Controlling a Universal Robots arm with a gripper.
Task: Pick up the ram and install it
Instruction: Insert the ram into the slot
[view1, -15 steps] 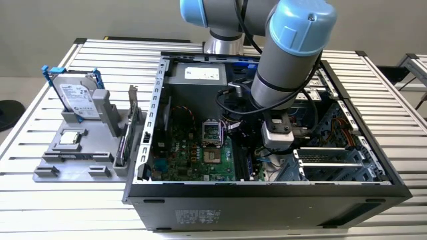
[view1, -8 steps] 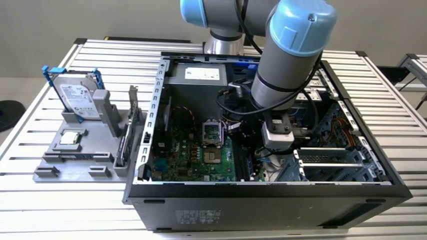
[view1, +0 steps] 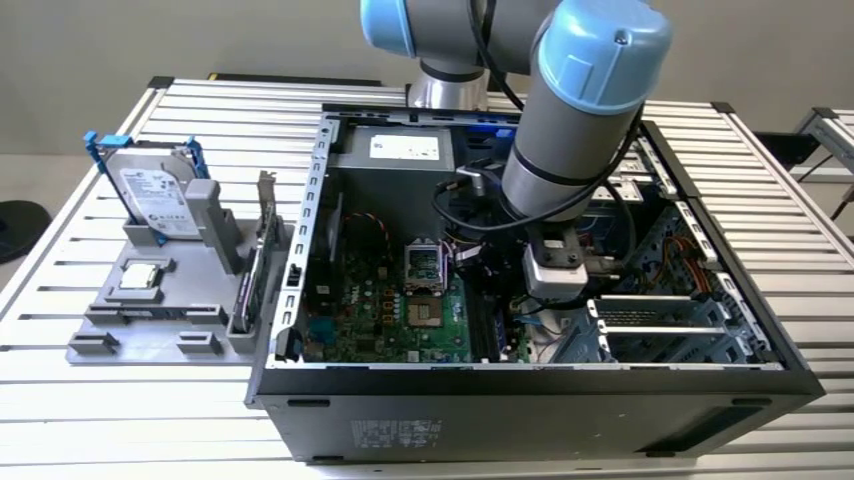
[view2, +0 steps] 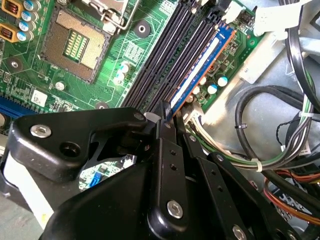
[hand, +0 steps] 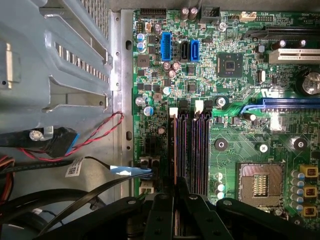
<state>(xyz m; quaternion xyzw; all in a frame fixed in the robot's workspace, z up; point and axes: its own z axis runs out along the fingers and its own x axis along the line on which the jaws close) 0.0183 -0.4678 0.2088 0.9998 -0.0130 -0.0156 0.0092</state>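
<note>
Inside the open computer case (view1: 534, 380), on the slatted counter (view1: 80, 400); arm reaching down into the case, claw (view1: 551, 300) low over the motherboard (view1: 387, 320), beside the CPU socket (view1: 424, 312). In the second wrist view, claw (view2: 167, 122) closed narrow on the ram (view2: 202, 65); fingertips (view2: 165, 117) pinching the near end of the stick, edge-on, blue label side showing. Ram lying along the outermost of the memory slots (view2: 170, 60), on the side away from the CPU socket (view2: 75, 45) (whether fully seated or only resting in the slot mouth, cannot tell); white latch (view2: 231, 11) at the far end of the slot close to the stick's far corner. Held by one end and upright on its long edge, presumably so that the contact edge meets the slot straight and the stick can be pressed down without twisting. In the first wrist view, claw (hand: 175, 200) just over the near end of the memory slots (hand: 190, 145), stick seen edge-on as a thin line; CPU socket (hand: 260, 182) to one side of the slots, cables (hand: 75, 160) on the case floor to the other. Right beside the case, a grey holder (view1: 160, 300) on the counter, with the hard drive (view1: 150, 190) in its blue frame standing upright and an expansion card (view1: 254, 270) near the case wall; both untouched.
</note>
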